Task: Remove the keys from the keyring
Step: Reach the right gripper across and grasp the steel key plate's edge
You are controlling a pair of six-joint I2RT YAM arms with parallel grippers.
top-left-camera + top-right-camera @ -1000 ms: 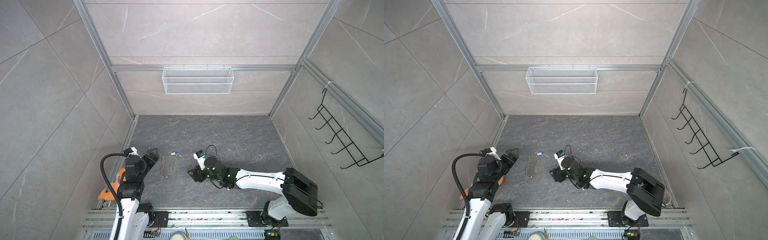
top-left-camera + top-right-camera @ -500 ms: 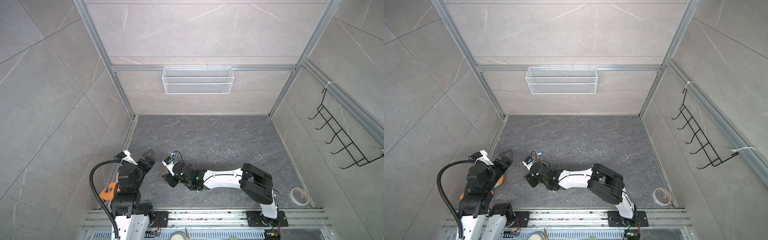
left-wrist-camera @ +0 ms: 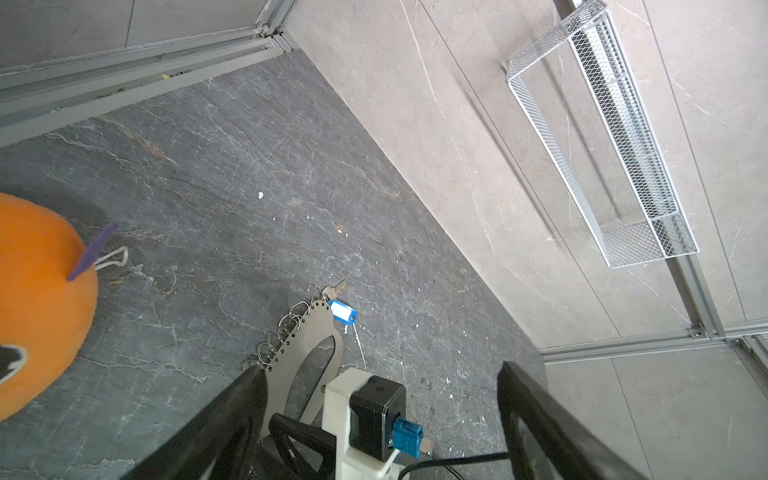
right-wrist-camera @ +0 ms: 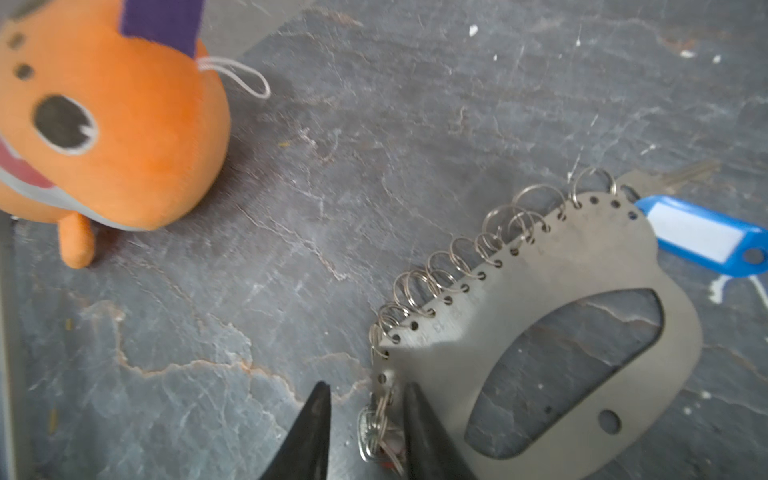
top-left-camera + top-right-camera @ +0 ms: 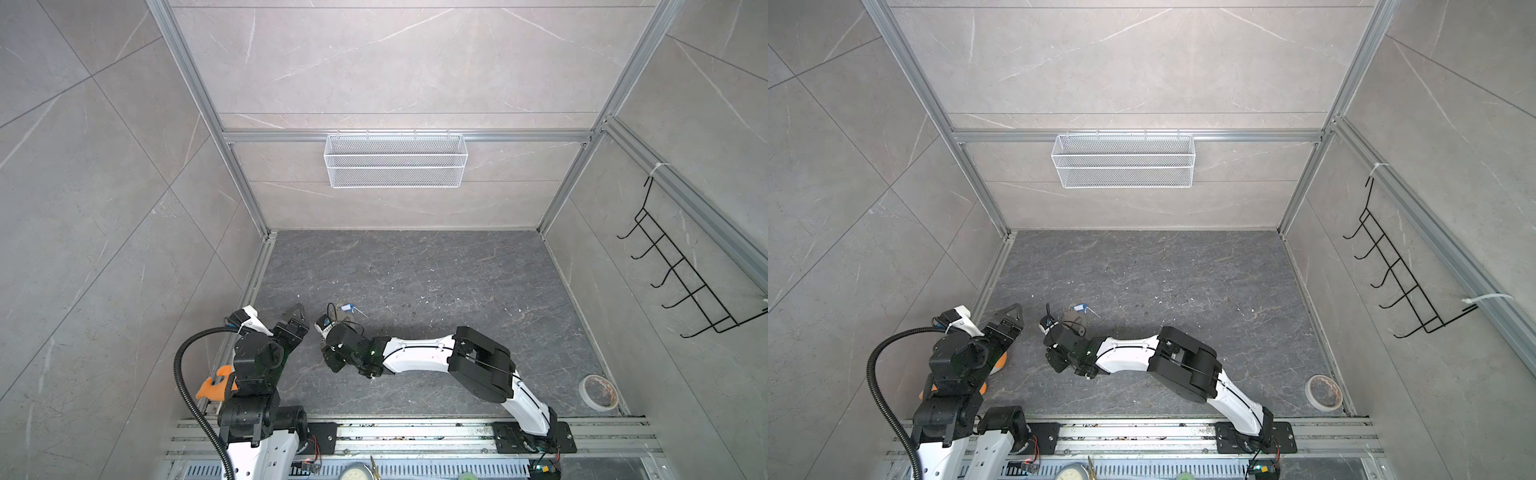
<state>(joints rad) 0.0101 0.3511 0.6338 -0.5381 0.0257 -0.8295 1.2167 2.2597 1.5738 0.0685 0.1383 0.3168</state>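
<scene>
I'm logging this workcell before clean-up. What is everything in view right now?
Keyring: one, grey plate edged with wire rings, flat on floor.
Blue-tagged key: one, at one end of the plate.
Silver key bunch: one, trace of red, at the plate's other end.
Plush toy: one, orange, floor's left edge.
Tape roll: one, whitish, floor's near right corner.
Mesh basket: one, white, back wall.
Hook rack: one, black, right wall.
Left tool: open, empty.
Right tool: tips astride the key bunch.

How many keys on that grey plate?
2. One with a blue tag at one end of the keyring; one, showing red, between the tips of the right gripper at the other. More may be hidden.
</scene>
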